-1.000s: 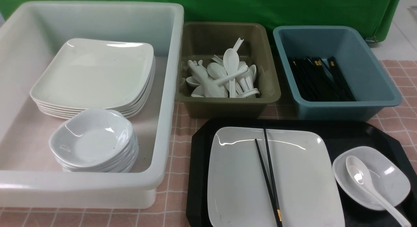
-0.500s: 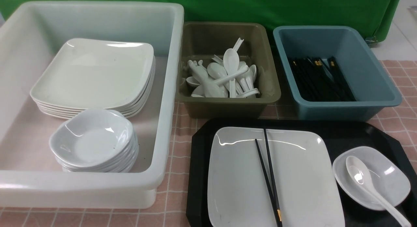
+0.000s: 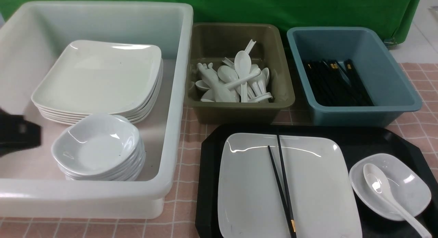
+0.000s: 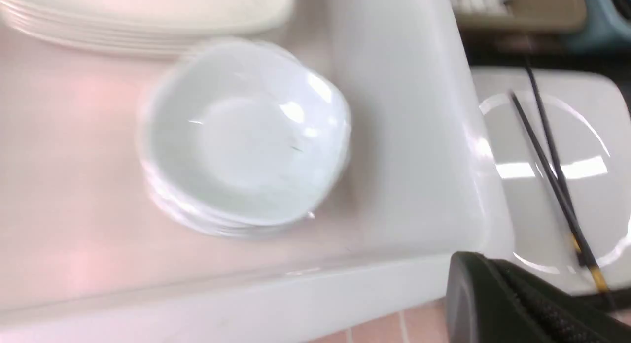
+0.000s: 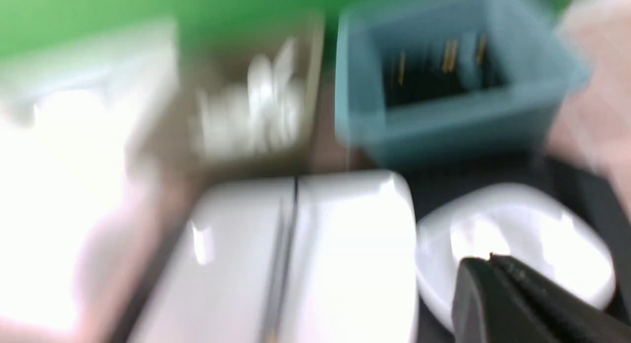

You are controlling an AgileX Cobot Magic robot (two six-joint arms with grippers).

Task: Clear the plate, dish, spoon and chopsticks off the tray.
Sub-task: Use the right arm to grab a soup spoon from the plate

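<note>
Tray [image 3: 376, 139], lower right: we log plate [image 3: 253, 197], chopsticks [image 3: 288, 214], dish [image 3: 410, 186] and spoon [image 3: 376, 180] aboard. Left gripper [image 3: 18, 133], left edge, well apart. Its grip is empty; we cannot tell that of the right gripper [image 5: 512, 303].

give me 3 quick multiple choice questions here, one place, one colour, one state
1. On the tray, where do the chopsticks lie?
A across the plate
B under it
C beside it

2. What colour is the spoon bin?
A white
B olive
C blue

3. How does the tray's spoon sit?
A bowl in the dish, handle over its rim
B upside down
C gripped by jaws

Answers: A, both sticks cross the plate's face; B, the white spoons fill the olive middle bin; A, its bowl rests inside the dish.
</note>
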